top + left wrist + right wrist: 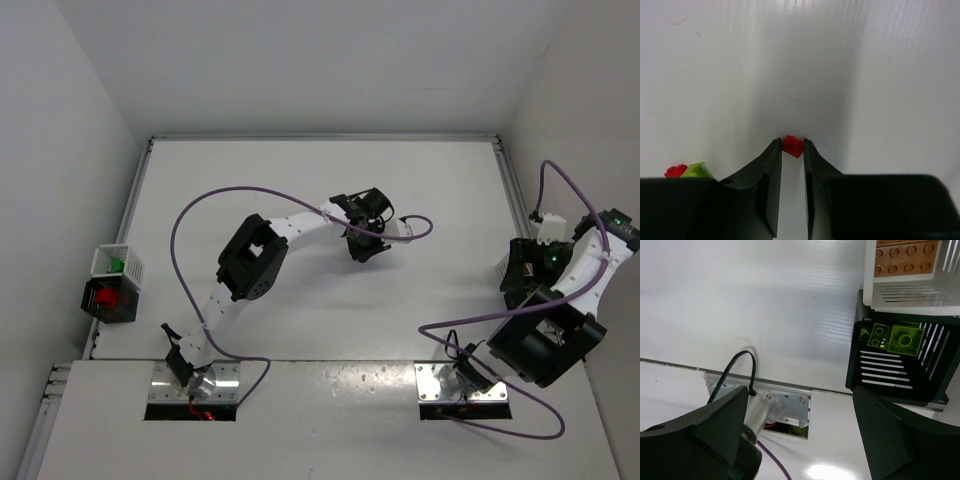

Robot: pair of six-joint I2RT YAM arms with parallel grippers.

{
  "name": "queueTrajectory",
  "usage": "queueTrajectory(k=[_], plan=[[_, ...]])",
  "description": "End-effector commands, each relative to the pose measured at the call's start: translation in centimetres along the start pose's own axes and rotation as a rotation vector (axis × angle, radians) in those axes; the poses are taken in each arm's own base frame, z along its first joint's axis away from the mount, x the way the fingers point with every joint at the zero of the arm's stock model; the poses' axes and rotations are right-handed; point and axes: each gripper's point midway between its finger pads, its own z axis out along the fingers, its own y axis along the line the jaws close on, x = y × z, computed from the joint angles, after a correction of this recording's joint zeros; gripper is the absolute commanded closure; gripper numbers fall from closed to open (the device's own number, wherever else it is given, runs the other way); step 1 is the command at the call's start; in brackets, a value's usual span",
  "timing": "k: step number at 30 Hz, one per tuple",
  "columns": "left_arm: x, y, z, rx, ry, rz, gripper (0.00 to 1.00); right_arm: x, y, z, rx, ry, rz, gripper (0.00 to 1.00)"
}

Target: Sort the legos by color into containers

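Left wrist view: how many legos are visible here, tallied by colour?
Red: 2 (centre red lego, lower-left red lego)
Lime: 1 (lime lego)
Total: 3

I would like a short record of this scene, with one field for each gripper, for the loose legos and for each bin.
left gripper: shut on held red lego
right gripper: open, empty
loose legos: red brick and lime brick, side by side
right black bin: lime legos
right white bin: orange-brown legos
left white bin: green lego
left black bin: red piece
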Motion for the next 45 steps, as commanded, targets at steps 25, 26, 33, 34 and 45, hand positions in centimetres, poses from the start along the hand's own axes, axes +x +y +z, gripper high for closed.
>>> queueTrajectory(k=[25, 26, 33, 34, 45], plan=[[-0.1, 4.6, -13.1, -0.148, -0.214, -0.464, 1.0, -6.1, 7.0, 2.6, -0.208, -0.096, -0.083, 0.25], [0.9, 5.3, -13.9, -0.176, -0.211, -0.495, 1.0, -7.0, 7.3, 3.2, -0.212, -0.098, -0.092, 0.25], [6.0, 9.5, -21.0, -0.41, -0.19, -0.725, 1.0, -12.2, 14.5, 7.0, -0.287, -0.07, -0.212, 0.27], [7.1, 10.0, -21.7, -0.435, -0.174, -0.746, 1.0, -13.0, 16.3, 7.2, -0.298, -0.067, -0.246, 0.27], [21.1, 12.8, -31.8, -0.742, 0.038, -1.163, 1.0, -16.3, 25.0, 11.0, -0.313, -0.017, -0.444, 0.28]])
